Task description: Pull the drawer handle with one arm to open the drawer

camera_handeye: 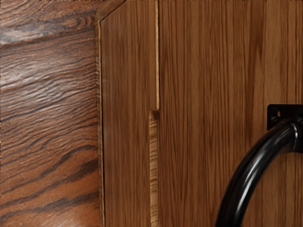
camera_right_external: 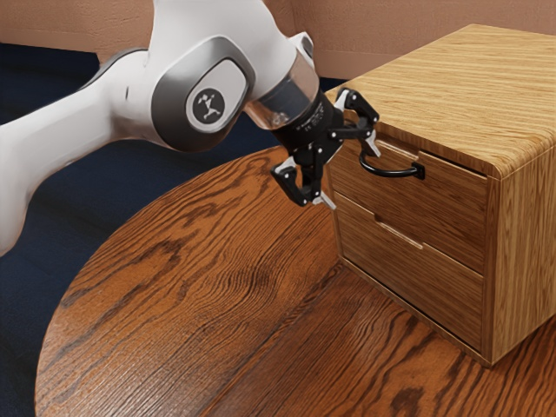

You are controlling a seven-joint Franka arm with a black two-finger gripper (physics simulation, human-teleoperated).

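A light wooden cabinet with two drawers stands on the round dark wooden table, at the exterior view's right. The upper drawer carries a black curved handle and its front looks flush with the cabinet. My gripper hovers in front of that drawer's near end, open wide. One finger sits right at the handle's end nearest the arm, the other hangs lower, off the cabinet's corner. In the wrist view the handle curves up to its black mount on the drawer front.
The lower drawer has no handle, just a narrow notch in the seam between the two fronts. The table stretches wide toward the exterior view's left and front. Dark blue floor lies beyond it.
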